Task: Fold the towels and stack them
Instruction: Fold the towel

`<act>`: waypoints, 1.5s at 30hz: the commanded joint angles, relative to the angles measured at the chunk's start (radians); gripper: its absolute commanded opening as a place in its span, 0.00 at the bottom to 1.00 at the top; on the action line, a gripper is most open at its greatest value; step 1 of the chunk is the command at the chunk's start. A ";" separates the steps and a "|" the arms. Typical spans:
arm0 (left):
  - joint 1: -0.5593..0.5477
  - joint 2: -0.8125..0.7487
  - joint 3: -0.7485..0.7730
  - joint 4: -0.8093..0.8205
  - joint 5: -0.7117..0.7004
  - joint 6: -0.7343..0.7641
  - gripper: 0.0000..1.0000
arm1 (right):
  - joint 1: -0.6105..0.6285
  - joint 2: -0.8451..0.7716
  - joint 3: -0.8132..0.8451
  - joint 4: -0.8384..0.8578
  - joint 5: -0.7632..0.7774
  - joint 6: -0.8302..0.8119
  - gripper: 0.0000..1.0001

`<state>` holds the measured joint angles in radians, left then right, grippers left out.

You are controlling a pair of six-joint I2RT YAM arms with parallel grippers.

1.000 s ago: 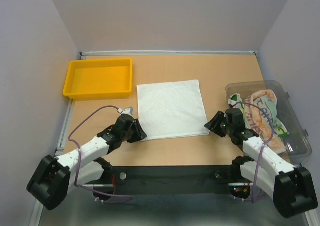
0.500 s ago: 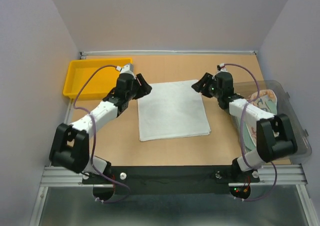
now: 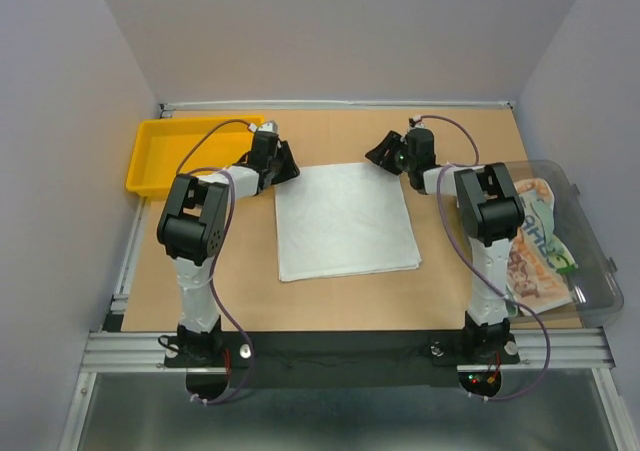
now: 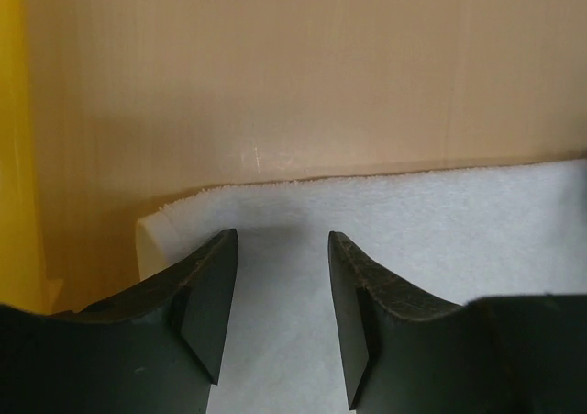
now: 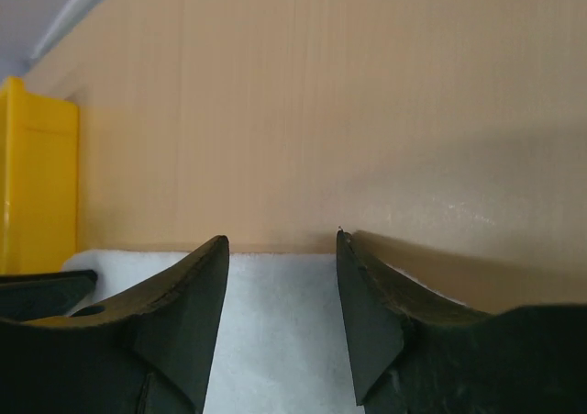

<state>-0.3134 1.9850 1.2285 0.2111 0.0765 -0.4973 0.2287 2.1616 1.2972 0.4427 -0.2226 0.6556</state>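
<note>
The left gripper [image 4: 280, 240] stood with its jaws apart and nothing pinched between them, fingertips poised over the far-left corner of the white towel [image 3: 345, 221]. The right gripper [image 5: 280, 240] was likewise parted and empty (a clear gap showed in each wrist view) at the far-right corner. The cloth lay flat mid-tabletop [image 3: 330, 306]. A yellow tray [image 3: 150, 161] sat toward the far-left corner, and a clear bin [image 3: 595, 281] at the right edge held crumpled towels [image 3: 530, 256].
</note>
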 commanded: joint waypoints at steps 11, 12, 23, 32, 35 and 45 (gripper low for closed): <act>0.016 -0.067 0.077 -0.028 -0.017 0.055 0.74 | -0.097 -0.071 -0.010 -0.074 0.031 -0.230 0.57; 0.013 -0.083 0.094 -0.044 -0.012 0.081 0.77 | -0.097 -0.078 0.038 -0.113 0.025 -0.278 0.57; -0.001 -0.349 0.180 -0.288 -0.046 0.322 0.99 | -0.097 -0.094 0.243 -0.531 -0.029 -0.804 0.59; -0.001 -0.498 0.011 -0.305 -0.064 0.482 0.99 | -0.097 -0.008 0.352 -0.711 -0.130 -0.956 0.56; -0.001 -0.494 0.000 -0.297 -0.054 0.493 0.99 | -0.095 0.009 0.367 -0.722 -0.135 -0.961 0.55; -0.004 -0.456 -0.004 -0.297 -0.024 0.543 0.98 | -0.095 0.060 0.358 -0.754 -0.133 -0.964 0.47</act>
<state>-0.3084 1.5211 1.2236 -0.1093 0.0376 -0.0013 0.1371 2.1998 1.6218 -0.2771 -0.3553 -0.2913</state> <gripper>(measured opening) 0.985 0.510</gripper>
